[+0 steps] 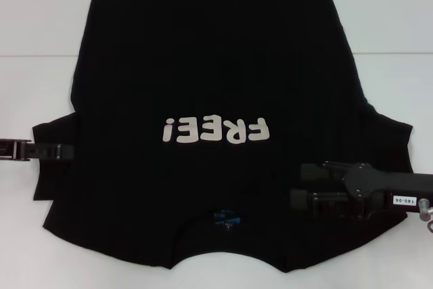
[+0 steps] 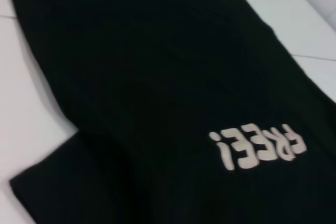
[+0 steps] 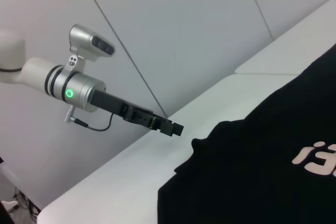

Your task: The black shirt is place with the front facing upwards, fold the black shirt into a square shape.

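The black shirt lies flat and front up on the white table. Its off-white "FREE!" lettering reads upside down from my head, and the blue neck label is at the near edge. My left gripper reaches in from the left at the left sleeve's outer edge; in the right wrist view this left gripper hangs just short of the sleeve. My right gripper is open over the shirt's near right shoulder, holding nothing. The left wrist view shows the shirt, its lettering and some white table.
Bare white table surrounds the shirt on the left, right and far sides. A seam crosses the table behind the sleeves. In the right wrist view a grey wall stands beyond the table's edge.
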`<move>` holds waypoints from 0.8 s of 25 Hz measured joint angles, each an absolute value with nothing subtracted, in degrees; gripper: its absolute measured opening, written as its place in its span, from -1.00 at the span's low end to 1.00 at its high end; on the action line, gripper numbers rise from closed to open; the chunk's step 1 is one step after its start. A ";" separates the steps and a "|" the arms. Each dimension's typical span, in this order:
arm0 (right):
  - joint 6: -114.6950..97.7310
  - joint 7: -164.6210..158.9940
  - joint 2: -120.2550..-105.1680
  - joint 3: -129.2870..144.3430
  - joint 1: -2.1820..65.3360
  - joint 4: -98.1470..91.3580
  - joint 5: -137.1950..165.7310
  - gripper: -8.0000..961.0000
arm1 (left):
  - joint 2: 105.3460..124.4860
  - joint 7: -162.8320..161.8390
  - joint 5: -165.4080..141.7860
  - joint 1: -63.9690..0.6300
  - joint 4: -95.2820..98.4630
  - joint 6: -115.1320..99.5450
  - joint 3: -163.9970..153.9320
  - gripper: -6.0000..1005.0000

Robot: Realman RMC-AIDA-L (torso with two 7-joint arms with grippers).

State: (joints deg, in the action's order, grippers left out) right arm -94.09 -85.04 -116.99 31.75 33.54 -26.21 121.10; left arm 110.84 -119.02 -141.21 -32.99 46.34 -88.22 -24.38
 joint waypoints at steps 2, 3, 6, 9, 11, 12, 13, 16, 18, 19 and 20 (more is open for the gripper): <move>-93.62 -85.40 -116.97 31.97 33.57 -26.17 121.12 0.93 | 110.74 -120.43 -141.85 -33.44 45.90 -86.22 -26.27 0.58; -93.40 -85.50 -116.97 32.10 33.57 -26.13 121.12 0.93 | 110.71 -121.12 -142.39 -33.77 45.60 -85.22 -27.24 0.58; -93.14 -85.60 -117.02 32.38 33.57 -25.97 121.12 0.93 | 110.68 -122.18 -144.25 -34.82 44.93 -82.89 -28.54 0.58; -92.98 -85.92 -117.12 32.56 33.57 -25.94 121.12 0.93 | 110.69 -122.59 -146.12 -35.67 44.33 -81.04 -28.66 0.58; -92.90 -86.14 -117.19 32.64 33.57 -25.93 121.12 0.93 | 110.69 -122.71 -146.69 -35.94 43.86 -79.68 -28.68 0.58; -92.89 -86.24 -117.23 32.68 33.57 -25.93 121.12 0.93 | 110.68 -122.76 -146.89 -36.05 43.71 -79.11 -28.70 0.58; -92.89 -86.42 -117.27 32.73 33.57 -25.93 121.12 0.93 | 110.66 -122.81 -147.05 -36.13 43.65 -78.72 -28.73 0.58; -92.89 -86.85 -117.34 32.93 33.50 -25.93 121.12 0.93 | 110.52 -123.34 -148.23 -36.29 43.64 -78.27 -29.07 0.57; -92.89 -86.89 -117.38 33.11 33.37 -25.93 121.11 0.93 | 110.49 -123.76 -149.32 -36.34 43.57 -77.88 -29.33 0.57; -92.89 -86.89 -117.42 33.20 33.31 -25.93 121.12 0.93 | 110.50 -123.83 -149.68 -36.33 43.41 -77.59 -29.37 0.57; -92.89 -86.90 -117.44 33.25 33.28 -25.93 121.11 0.93 | 110.52 -123.90 -149.98 -36.29 43.16 -77.24 -29.40 0.57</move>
